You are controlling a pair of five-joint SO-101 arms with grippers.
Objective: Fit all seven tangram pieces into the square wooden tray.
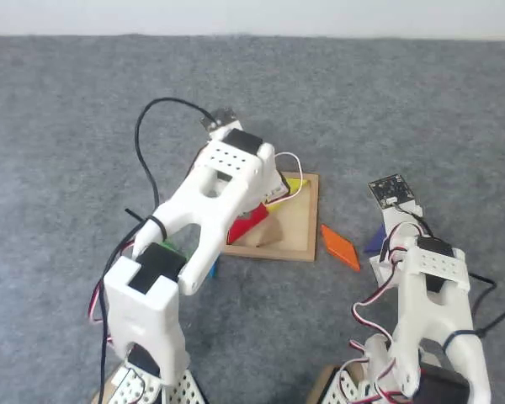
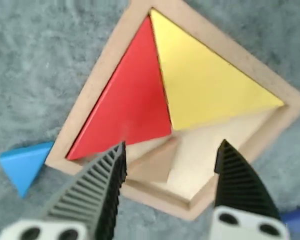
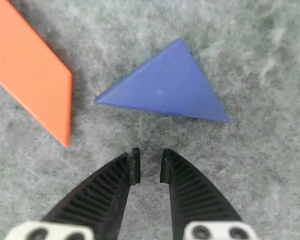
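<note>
Two pieces already lie flat in the square wooden tray (image 2: 92, 95) at the middle of the grey counter (image 1: 67, 126): a large red triangle (image 2: 132, 105) and a large yellow triangle (image 2: 200, 80). They sit edge to edge, the yellow one towards the far right corner. A smaller plain wood-coloured triangle (image 2: 152, 165) lies in the near part of the tray, its tip close to the red piece, with bare tray floor beside it. The left gripper (image 2: 172, 147) hangs over that near part with its jaws spread wide and nothing between them. A light blue triangle (image 2: 22, 162) rests on the counter just outside the tray's near left corner. To the right of the tray an orange parallelogram (image 1: 339, 246) lies on the counter, and just right of it is a dark blue triangle (image 3: 167, 90); the two are close but apart. The right gripper (image 3: 150, 162) is low over the counter just on the near side of the dark blue triangle, its jaws almost closed with only a thin gap and gripping nothing.
</note>
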